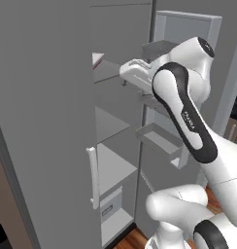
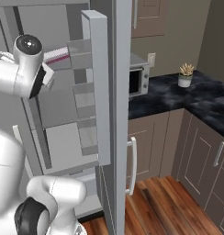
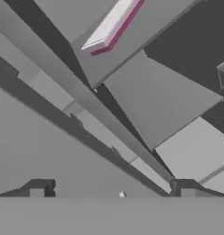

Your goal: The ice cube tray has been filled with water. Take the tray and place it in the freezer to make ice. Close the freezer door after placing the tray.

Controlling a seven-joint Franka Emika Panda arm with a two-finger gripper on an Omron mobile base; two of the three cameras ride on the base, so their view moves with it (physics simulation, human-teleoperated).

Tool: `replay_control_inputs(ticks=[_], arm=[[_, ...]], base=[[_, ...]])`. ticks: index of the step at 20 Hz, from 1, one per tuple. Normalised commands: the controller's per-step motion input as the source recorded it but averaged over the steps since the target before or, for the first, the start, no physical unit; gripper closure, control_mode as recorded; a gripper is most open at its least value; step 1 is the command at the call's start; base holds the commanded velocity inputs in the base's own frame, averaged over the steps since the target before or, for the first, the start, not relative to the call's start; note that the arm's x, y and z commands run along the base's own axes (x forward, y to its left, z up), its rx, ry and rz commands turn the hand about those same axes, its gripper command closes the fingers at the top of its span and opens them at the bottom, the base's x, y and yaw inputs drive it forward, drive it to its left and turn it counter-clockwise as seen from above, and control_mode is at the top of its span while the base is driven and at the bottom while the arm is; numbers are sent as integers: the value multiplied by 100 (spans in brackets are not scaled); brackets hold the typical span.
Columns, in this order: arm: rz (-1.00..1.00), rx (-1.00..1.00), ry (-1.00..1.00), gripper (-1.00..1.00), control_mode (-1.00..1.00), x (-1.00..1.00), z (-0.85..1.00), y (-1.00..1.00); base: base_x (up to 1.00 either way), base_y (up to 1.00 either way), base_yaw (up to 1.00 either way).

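From my hand view the ice cube tray (image 3: 111,26) lies on an upper freezer (image 1: 115,146) shelf beyond my gripper (image 3: 112,193), fingertips wide apart and empty, while the right base view shows the freezer door (image 2: 102,87) open.

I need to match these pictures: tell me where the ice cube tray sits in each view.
Left base view: the ice cube tray peeks out at upper left, on a high freezer shelf.
Right base view: upper left, on that shelf, partly behind the freezer door.
Hand view: top centre, lying on the shelf.
Shared landmark: the tray's pink lower edge.
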Motion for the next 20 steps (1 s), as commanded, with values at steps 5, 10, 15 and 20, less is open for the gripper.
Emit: replay_control_inputs(ticks=[5, 10, 15, 20], arm=[[24, -37, 0, -100, -100, -90, -4, -33], [6, -13, -4, -100, -100, -49, -51, -48], [1, -5, -4, -100, -100, -4, -61, -24], [9, -5, -7, -100, 100, -19, -29, -24]], base=[[0, 0, 0], [0, 0, 0], [0, 0, 0], [-16, -9, 3]])
